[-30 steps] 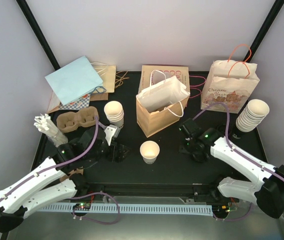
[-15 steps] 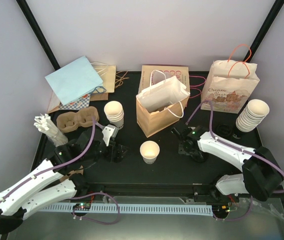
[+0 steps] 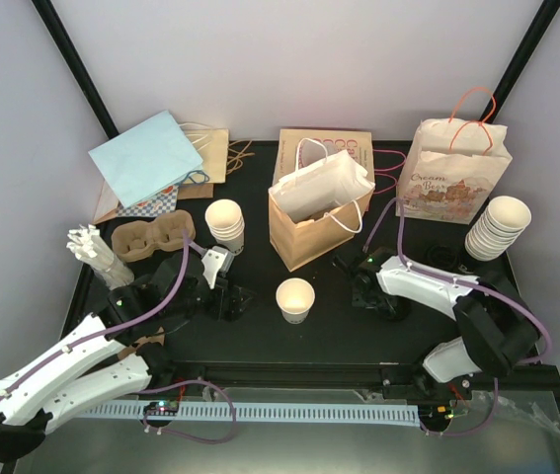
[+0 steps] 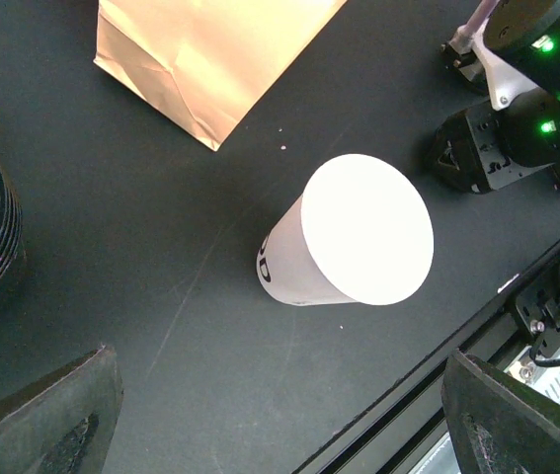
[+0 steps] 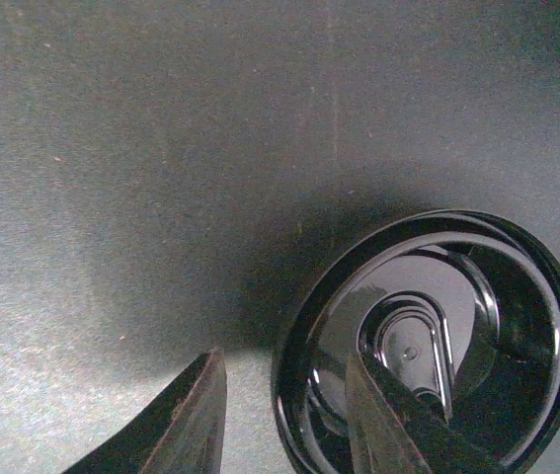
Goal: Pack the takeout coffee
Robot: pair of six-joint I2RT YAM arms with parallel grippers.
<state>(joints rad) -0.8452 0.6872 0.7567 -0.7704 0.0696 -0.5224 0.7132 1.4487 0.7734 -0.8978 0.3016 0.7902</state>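
Top view: the paper cup (image 3: pixel 295 298) stands upright, lidless, on the table (image 3: pixel 339 333) before the brown bag (image 3: pixel 309 232), between the left gripper (image 3: pixel 232 299) and the right gripper (image 3: pixel 366 292). Left wrist view: the left jaws gape wide, holding nothing, with the cup ahead of them. Right wrist view: the right jaws, narrowly parted, straddle the rim of the black lid (image 5: pixel 428 341) without pinching it.

White moulded shells on both, left arm (image 3: pixel 62 370) and right arm (image 3: pixel 438 286), with black joint housings. A lilac cable (image 3: pixel 183 269) trails along each. Left hand (image 3: pixel 230 294) is black, with matte wedge fingers (image 4: pixel 47 420) — and there, two green lights (image 4: pixel 546 44) glowing on the right wrist block.
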